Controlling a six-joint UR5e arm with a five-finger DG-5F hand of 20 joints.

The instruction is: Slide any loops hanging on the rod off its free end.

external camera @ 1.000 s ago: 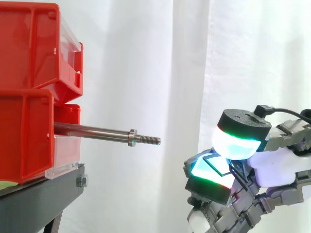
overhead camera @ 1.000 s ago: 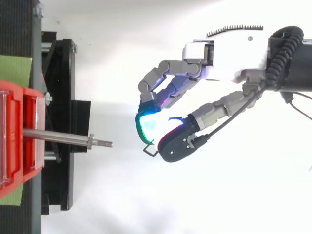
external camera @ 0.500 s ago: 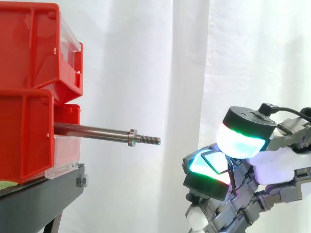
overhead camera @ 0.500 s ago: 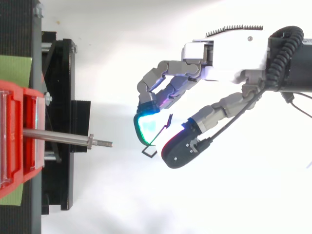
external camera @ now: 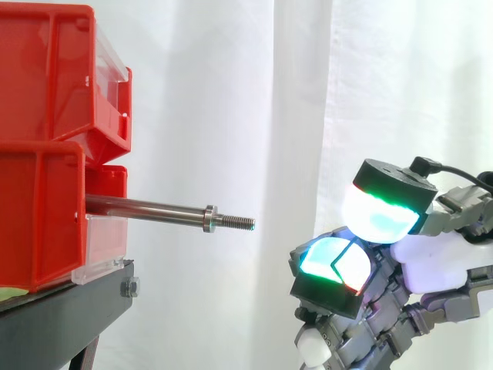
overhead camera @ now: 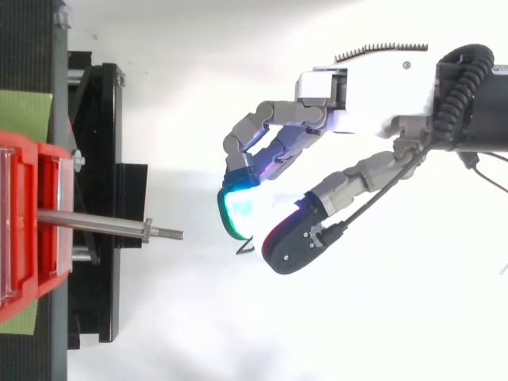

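The wire loop (overhead camera: 244,248) is a thin, dark, angular piece of bent wire; in the top view a short hooked corner of it shows at the leading end of the hand (overhead camera: 365,87), and in the side view it reads as fine dark lines there. It is off the rod (external camera: 146,206) and well apart from the free end, out to the right and lower than the rod's line. Whether the hand has any grip on the loop, or how far it is open, cannot be told from either view; the hand comes in from the right, its palm cased in a smooth white shell.

The rod is a straight, round bar of polished steel, lying level and pointing right; near its tip sits a flanged metal collar (external camera: 209,219), and beyond that the bar narrows to a short threaded end (external camera: 239,223).

The rod's fixed end runs into the lower red bin (external camera: 38,216), a glossy moulded plastic box with a clear plastic front (external camera: 104,247); a second red bin (external camera: 46,77) of the same make is stacked on it. Both rest on a matt black stand (external camera: 62,316) with a hex bolt (external camera: 129,288) at its corner; from above, a flat green sheet (overhead camera: 28,115) shows beside the bins. Behind hangs a white curtain (external camera: 231,116) in soft vertical folds.
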